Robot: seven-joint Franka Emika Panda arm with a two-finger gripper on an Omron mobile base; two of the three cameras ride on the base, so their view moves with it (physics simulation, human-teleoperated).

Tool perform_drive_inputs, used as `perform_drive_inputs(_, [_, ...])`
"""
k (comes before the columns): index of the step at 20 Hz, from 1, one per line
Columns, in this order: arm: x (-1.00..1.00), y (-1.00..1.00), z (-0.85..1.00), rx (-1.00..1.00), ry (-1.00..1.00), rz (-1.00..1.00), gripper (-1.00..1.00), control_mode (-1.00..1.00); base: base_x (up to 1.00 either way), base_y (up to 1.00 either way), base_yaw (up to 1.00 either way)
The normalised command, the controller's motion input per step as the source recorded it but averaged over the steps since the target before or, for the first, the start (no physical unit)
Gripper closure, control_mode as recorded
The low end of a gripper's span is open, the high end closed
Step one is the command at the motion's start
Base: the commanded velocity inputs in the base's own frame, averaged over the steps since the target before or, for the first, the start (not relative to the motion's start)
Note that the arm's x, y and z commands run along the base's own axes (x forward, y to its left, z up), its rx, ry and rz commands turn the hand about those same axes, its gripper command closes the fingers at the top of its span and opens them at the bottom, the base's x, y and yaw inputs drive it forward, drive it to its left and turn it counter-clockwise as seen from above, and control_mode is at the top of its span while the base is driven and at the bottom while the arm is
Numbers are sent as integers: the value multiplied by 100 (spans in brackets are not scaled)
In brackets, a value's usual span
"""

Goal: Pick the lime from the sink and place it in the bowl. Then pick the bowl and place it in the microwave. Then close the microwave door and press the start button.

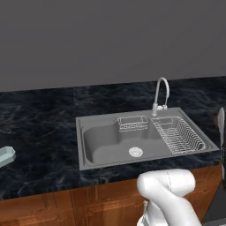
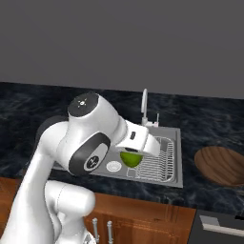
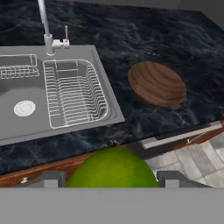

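The yellow-green lime [image 3: 111, 168] sits between my two fingertips [image 3: 48, 178], and my gripper [image 3: 111, 180] is shut on it. From the right base view the lime [image 2: 130, 158] hangs under the hand, with the gripper [image 2: 130, 153] above the right part of the grey sink [image 2: 174, 159]. The sink basin [image 1: 101, 145] holds only a wire drying rack and a small wire basket besides its drain. The brown wooden bowl [image 3: 156, 84] rests on the dark counter to the right of the sink, also seen as the bowl [image 2: 221, 164]. The microwave and its door are out of view.
A curved faucet [image 1: 160, 90] stands behind the sink. A wire drying rack [image 1: 178, 134] and a small wire basket [image 1: 132, 123] sit inside it. A pale object [image 1: 6, 155] lies at the counter's far left. A dark appliance front with a grey handle [image 2: 219, 223] is below the counter.
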Motion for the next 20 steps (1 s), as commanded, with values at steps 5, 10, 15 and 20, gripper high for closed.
perform_drive_inputs(5, [46, -100, -22, 0, 2, 0, 100, -100, 0, 0, 0])
perform_drive_inputs(10, [48, -93, -34, 0, 5, 0, 100, -100, 0, 0, 0])
perform_drive_inputs(15, [58, -49, -66, -2, 13, 1, 100, -100, 0, 0, 0])
perform_drive_inputs(20, [56, -31, -48, -3, 6, 2, 100, -100, 0, 0, 0])
